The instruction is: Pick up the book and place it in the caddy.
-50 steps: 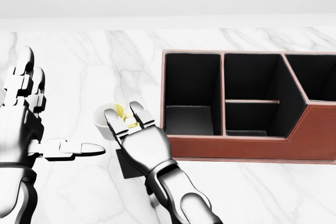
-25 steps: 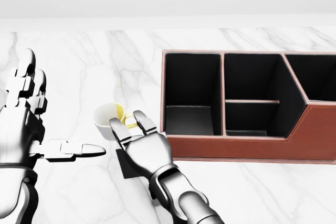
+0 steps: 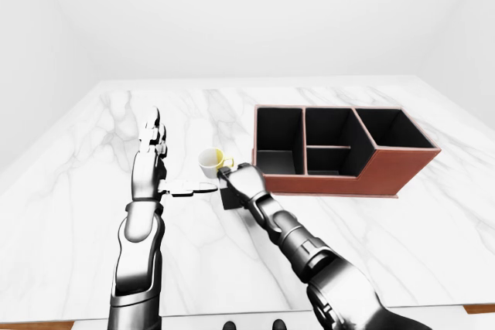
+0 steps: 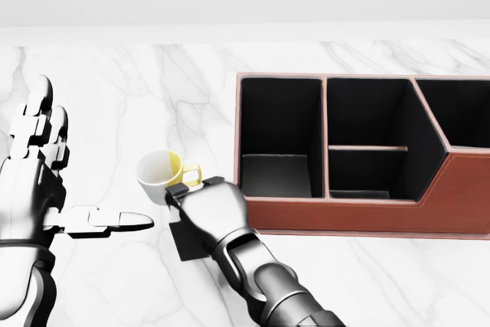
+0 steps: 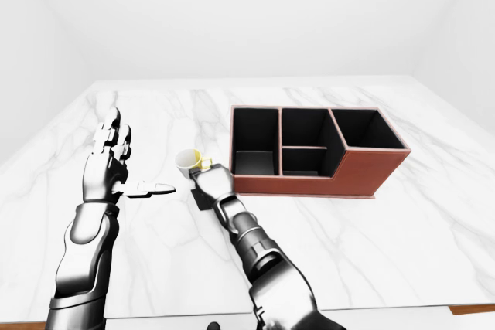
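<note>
A: While the right hand (image 4: 205, 208) sits low at centre-left of the head view, its fingers curled down over the black book (image 4: 184, 241), which step would the operator be on?

B: The grasp, by the look of it. The book lies flat on the marble counter (image 4: 367, 281), just left of the caddy (image 4: 459, 189), and only a dark corner shows below and left of the palm. The fingers look bent and narrow, but whether they truly clamp the book cannot be told (the knuckles cover the contact).

A: And the left hand (image 4: 34, 166)?

B: It stands at the left edge of the frame, fingers spread upward and thumb stretched toward the centre, holding nothing.

A: What does the next move call for?

B: Probably a firm pinch on the thin book, then a lift clear of the counter and a carry rightward over the caddy's rim, to drop it into one of the compartments. The white mug (image 4: 157, 175) with the yellow inside stands just above the hand, seemingly touching it, so the lift should avoid knocking it.

A: Anything hard to make out?

B: Most of the book is hidden, the caddy's right end is cut off in the head view, and the compartment floors are too dark to read.
</note>
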Robot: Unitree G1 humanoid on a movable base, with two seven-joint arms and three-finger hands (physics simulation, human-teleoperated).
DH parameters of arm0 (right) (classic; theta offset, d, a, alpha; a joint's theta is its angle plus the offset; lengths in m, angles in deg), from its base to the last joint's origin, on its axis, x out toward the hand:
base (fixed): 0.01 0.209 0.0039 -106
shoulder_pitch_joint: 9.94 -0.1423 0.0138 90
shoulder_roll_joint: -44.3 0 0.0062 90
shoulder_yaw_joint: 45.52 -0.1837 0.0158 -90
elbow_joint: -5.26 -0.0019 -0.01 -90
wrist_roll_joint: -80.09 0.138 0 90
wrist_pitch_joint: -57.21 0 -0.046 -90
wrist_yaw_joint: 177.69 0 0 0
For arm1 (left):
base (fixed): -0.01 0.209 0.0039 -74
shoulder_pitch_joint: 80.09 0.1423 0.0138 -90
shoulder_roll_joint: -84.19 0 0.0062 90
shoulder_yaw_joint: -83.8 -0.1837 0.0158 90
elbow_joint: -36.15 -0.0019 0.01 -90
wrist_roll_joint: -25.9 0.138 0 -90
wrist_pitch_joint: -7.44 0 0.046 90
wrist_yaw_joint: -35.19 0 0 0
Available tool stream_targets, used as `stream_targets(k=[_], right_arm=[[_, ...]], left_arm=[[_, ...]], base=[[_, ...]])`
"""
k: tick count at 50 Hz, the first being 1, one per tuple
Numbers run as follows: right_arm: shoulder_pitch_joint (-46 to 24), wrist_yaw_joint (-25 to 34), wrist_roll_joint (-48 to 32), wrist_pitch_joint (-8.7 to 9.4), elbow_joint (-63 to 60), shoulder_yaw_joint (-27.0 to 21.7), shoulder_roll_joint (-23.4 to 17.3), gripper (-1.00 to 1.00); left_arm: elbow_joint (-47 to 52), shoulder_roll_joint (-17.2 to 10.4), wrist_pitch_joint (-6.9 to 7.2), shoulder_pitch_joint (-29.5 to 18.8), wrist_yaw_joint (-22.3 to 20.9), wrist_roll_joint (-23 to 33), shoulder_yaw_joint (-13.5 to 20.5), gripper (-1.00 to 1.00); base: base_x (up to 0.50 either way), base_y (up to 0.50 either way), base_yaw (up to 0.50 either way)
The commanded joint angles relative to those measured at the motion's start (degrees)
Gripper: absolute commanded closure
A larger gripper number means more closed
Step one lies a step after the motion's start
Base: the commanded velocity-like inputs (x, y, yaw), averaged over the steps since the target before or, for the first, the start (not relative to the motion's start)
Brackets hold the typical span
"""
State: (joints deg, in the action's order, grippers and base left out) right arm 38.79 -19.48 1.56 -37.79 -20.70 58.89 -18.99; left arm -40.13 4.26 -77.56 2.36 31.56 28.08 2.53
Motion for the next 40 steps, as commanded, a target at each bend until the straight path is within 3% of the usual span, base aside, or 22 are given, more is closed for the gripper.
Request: stream_targets(k=[1, 2, 5, 21, 32, 40], right_arm=[[0.1, 1.2, -1.4, 0.01, 6.3, -0.5, -0.9, 0.09], [0.0, 1.1, -1.3, 0.01, 6.4, -0.5, -1.0, 0.16], [-0.2, 1.0, -1.2, 0.01, 6.5, -0.5, -1.0, 1.0], [2.0, 3.3, 0.3, 0.01, -0.5, -0.7, -2.1, 1.0], [9.7, 12.2, 1.4, 0.01, -19.9, -0.9, -4.2, 1.0], [15.6, 22.0, 3.4, 0.01, -38.0, -1.1, -5.1, 1.0]], left_arm=[[-0.3, 0.0, 0.0, 0.1, 0.0, -0.2, 0.1, -1.0], [-0.2, 0.0, 0.0, 0.1, 0.1, -0.2, 0.1, -1.0], [-0.2, 0.0, 0.0, 0.1, 0.1, -0.2, 0.1, -1.0], [-0.5, 0.2, 0.0, 0.5, 0.3, -0.1, -0.1, -1.0], [0.1, 0.1, 0.0, 0.6, 0.3, -0.1, 0.1, -1.0], [0.4, 0.0, 0.0, 0.2, 0.3, -0.2, 0.1, -1.0]], base=[[0.0, 0.0, 0.0], [0.0, 0.0, 0.0], [0.0, 0.0, 0.0], [0.0, 0.0, 0.0], [0.0, 0.0, 0.0], [0.0, 0.0, 0.0]])
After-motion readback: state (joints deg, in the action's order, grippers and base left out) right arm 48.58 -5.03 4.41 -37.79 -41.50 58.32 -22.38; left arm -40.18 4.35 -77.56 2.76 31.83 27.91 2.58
